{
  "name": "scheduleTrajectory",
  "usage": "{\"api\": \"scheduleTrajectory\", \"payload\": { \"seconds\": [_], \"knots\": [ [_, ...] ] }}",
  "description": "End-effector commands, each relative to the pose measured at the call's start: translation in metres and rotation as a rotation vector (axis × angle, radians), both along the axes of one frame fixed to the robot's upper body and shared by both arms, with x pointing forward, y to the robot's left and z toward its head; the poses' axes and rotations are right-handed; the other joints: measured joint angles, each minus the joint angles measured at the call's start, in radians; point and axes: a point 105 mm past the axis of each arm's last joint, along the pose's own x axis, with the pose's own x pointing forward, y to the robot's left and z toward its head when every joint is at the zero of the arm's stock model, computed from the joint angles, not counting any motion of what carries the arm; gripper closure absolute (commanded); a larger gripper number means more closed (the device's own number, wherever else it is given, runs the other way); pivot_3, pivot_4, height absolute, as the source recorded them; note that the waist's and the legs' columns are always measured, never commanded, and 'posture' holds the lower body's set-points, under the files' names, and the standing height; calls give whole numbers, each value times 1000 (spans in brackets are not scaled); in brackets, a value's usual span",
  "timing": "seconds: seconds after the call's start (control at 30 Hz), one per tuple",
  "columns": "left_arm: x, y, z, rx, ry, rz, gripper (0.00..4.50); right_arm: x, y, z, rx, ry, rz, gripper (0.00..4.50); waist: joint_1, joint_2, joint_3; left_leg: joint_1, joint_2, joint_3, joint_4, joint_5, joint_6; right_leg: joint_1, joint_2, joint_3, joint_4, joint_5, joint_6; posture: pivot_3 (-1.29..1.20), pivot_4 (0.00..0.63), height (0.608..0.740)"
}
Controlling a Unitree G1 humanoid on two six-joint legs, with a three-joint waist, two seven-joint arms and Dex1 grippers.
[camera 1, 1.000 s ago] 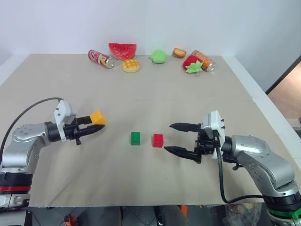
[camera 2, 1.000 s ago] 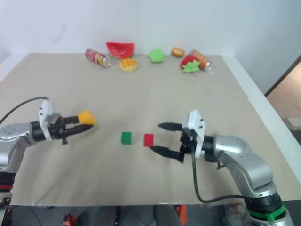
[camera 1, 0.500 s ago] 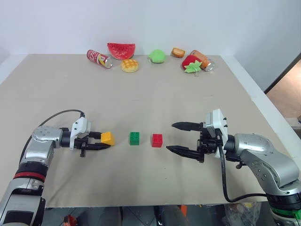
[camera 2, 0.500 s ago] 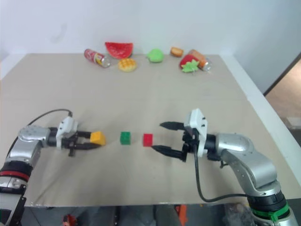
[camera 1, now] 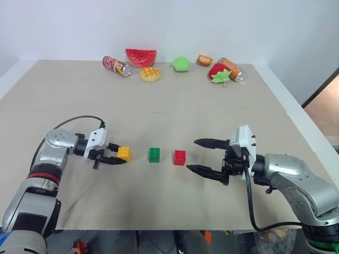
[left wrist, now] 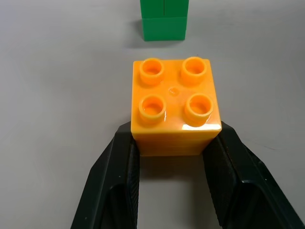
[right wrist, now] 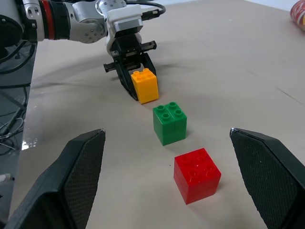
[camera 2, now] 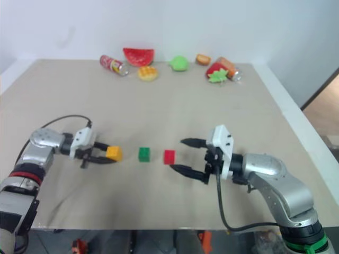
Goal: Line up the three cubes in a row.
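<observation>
Left pincer (camera 1: 119,157) has come down to the bench (camera 1: 175,111) — clamps glossy studded orange cube (camera 1: 124,153) beside green cube (camera 1: 154,154) and red cube (camera 1: 179,157). Right pincer (camera 1: 197,155) unmoved, wide, empty.

Far table edge, toward 12 o'clock: two cans (camera 1: 115,65) (camera 1: 232,68), watermelon slice (camera 1: 141,56), bun (camera 1: 150,74), green fruit (camera 1: 180,64), strawberry (camera 1: 216,71).

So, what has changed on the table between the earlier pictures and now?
The left gripper, its jaws shut on the yellow-orange cube throughout, carried it down and toward the green cube; it now sits low at the table, in line with the green and red cube, not yet let go. The right gripper stayed in place, jaws open beside the red cube. Both cubes and the toy foods did not move.
</observation>
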Motion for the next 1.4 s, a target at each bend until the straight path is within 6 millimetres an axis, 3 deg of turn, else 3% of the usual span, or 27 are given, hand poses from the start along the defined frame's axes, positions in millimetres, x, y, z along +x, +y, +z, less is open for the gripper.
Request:
{"api": "scheduleTrajectory", "payload": {
  "seconds": [0.03,0.2,1.1,1.17,1.27,1.37,1.4],
  "knots": [
    [5,-11,10,-3,-38,-44,3202,-5,3,9,15,-42,12,140,0,0,0,0,0,0,0,0,0,0,0,0,0,0,0,0,150,740],
    [5,-16,10,3,-37,-69,3202,-4,5,8,19,-41,7,140,-2,0,0,-1,0,0,0,0,0,0,0,0,0,0,0,0,150,740],
    [5,-2,3,56,-11,-40,3202,-2,3,7,19,-48,-9,140,-4,0,0,1,0,-1,0,0,1,0,1,0,2,1,-1,0,150,740],
    [5,-1,2,58,4,-33,2150,-1,4,7,20,-50,-10,140,-5,0,0,1,0,0,0,0,1,0,1,0,2,1,-1,0,150,740],
    [4,1,3,53,13,-25,1388,-1,3,7,20,-52,-10,140,-5,0,0,1,0,-1,0,0,1,0,1,0,2,1,-1,0,150,740],
    [4,4,7,42,0,-16,154,0,3,8,21,-55,-10,140,-4,0,0,1,0,0,0,0,1,0,1,0,2,0,0,0,150,740],
    [4,6,8,40,-7,-13,27,0,3,8,22,-56,-10,140,-4,0,0,1,0,0,0,0,1,0,1,0,2,0,0,0,150,740]
  ]
}}
